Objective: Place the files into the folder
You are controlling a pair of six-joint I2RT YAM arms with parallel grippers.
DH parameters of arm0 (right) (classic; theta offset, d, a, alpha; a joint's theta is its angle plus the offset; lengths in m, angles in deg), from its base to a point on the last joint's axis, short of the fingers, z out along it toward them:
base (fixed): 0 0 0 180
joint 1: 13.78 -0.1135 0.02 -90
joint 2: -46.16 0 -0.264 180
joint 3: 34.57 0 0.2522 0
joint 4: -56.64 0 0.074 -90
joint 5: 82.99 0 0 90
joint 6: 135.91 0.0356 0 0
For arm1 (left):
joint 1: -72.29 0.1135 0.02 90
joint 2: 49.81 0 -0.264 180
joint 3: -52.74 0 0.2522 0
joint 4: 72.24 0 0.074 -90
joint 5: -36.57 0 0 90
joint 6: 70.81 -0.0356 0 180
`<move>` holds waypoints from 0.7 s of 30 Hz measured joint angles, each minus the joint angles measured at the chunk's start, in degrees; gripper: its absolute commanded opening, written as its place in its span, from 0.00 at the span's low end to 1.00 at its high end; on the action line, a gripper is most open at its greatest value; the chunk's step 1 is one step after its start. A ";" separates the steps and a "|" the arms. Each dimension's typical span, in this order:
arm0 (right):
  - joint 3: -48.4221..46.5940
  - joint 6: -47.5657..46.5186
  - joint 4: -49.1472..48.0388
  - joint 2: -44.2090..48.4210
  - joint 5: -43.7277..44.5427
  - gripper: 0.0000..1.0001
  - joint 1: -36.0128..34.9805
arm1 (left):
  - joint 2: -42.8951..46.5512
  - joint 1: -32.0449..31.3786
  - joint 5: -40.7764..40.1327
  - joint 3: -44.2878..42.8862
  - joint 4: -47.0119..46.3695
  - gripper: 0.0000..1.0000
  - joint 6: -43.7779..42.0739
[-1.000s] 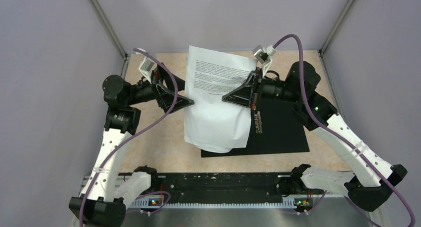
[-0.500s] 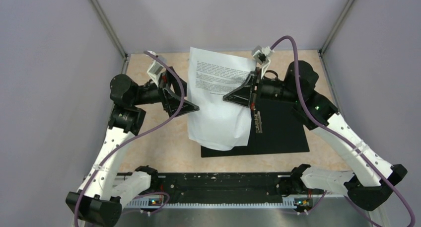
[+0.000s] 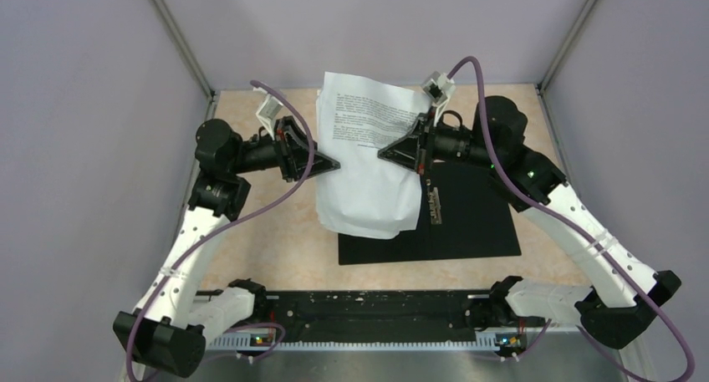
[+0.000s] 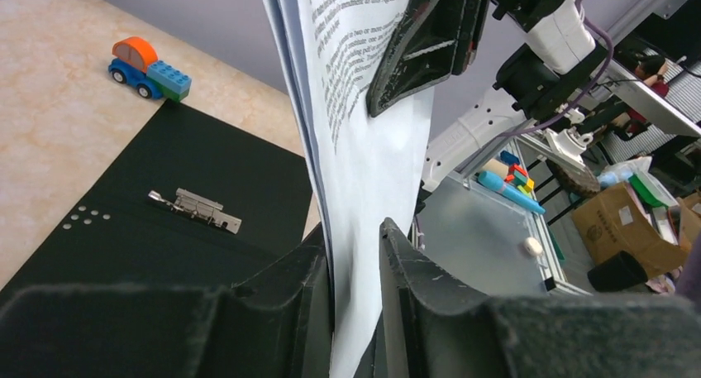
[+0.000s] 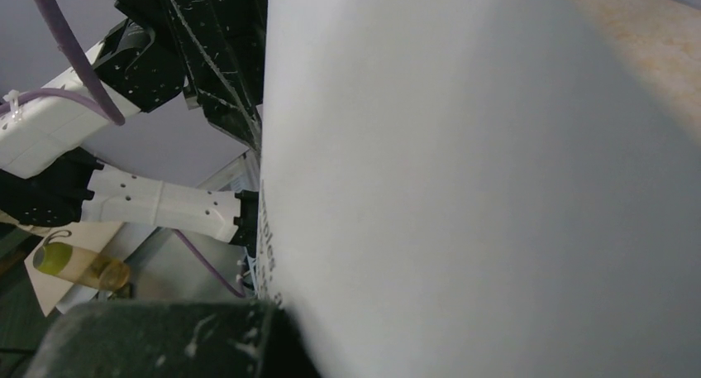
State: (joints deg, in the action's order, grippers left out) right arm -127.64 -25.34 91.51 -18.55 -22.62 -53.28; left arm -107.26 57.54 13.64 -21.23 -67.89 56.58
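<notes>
The right tool holds the white printed paper sheets (image 3: pixel 368 194) upright: left tool (image 3: pixel 333 166) closing on one edge, right tool (image 3: pixel 385 155) clamped opposite, black open folder (image 3: pixel 476 223) below.

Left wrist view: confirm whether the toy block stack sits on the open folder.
No, the toy block stack stands on the tan table, just beyond the black folder's corner.

Hanging files (image 3: pixel 368 190) overhang folder (image 3: pixel 472 223) left half; right half bare, reachable from above.
</notes>
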 measured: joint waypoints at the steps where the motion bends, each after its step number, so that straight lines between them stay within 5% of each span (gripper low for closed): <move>1: 0.00 -0.04 0.00 -0.26 0.02 0.00 0.00 | -0.31 0.00 -0.22 0.02 0.15 0.29 -0.02; 5: -0.04 -0.13 0.04 -0.92 -0.04 0.00 0.00 | -1.64 -0.24 -1.40 0.00 1.73 0.38 -0.98; 8: -0.74 -0.52 0.63 -1.05 -0.15 0.00 0.00 | -2.36 -0.46 -1.81 0.00 3.17 0.25 -1.75; 11: -1.42 -0.90 1.09 -1.05 -0.17 0.00 0.00 | -2.60 -0.66 -2.21 0.00 3.98 0.00 -2.56; 13: -1.68 -1.11 1.20 -1.07 -0.17 0.00 0.00 | -2.71 -0.76 -2.40 -0.17 4.28 0.00 -2.95; 15: -1.81 -1.20 1.18 -1.20 0.11 0.12 0.02 | -2.86 -0.81 -2.97 -0.83 5.14 0.00 -3.50; 19: -1.79 -1.62 0.94 -1.25 1.51 0.58 0.35 | -3.50 -0.92 -5.88 -3.39 10.10 0.00 -6.56; 21: -1.75 -1.66 0.66 -1.25 2.08 0.72 1.22 | -3.61 -0.96 -8.79 -5.42 14.05 0.00 -9.33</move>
State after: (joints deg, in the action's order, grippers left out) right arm -129.39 -27.00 92.16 -19.80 -20.55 -52.06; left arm -110.87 56.58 4.85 -26.65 -53.83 47.25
